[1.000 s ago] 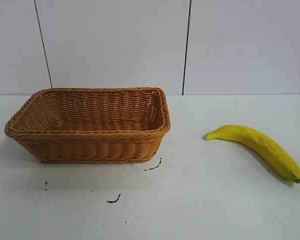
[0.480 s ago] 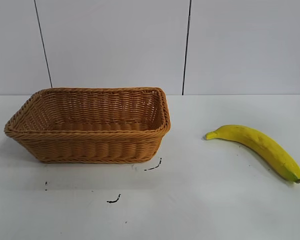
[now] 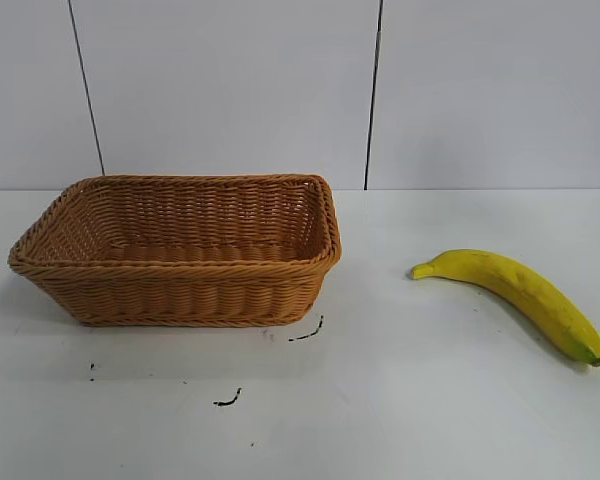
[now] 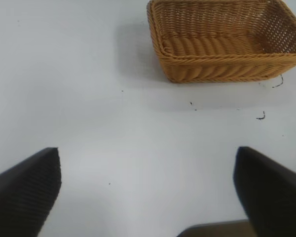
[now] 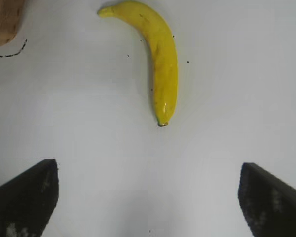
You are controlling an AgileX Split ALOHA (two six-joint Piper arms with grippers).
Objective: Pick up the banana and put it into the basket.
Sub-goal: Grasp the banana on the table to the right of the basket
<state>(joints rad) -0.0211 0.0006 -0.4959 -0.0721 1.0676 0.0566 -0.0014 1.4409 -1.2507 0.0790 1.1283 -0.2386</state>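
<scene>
A yellow banana [image 3: 520, 290] lies on the white table at the right, its dark tip toward the front right. The tan wicker basket [image 3: 180, 295] stands empty at the left. Neither arm shows in the exterior view. In the right wrist view the banana [image 5: 160, 59] lies ahead of my right gripper [image 5: 149, 168], whose dark fingers [image 5: 27, 195] stand wide apart with only bare table between them. In the left wrist view the basket [image 4: 222, 69] sits far ahead of my left gripper [image 4: 148, 155], also open and holding nothing.
Small black marks [image 3: 305, 333] dot the white table in front of the basket. A pale wall with two dark vertical seams [image 3: 373, 95] rises behind the table. A corner of the basket [image 5: 5, 22] shows in the right wrist view.
</scene>
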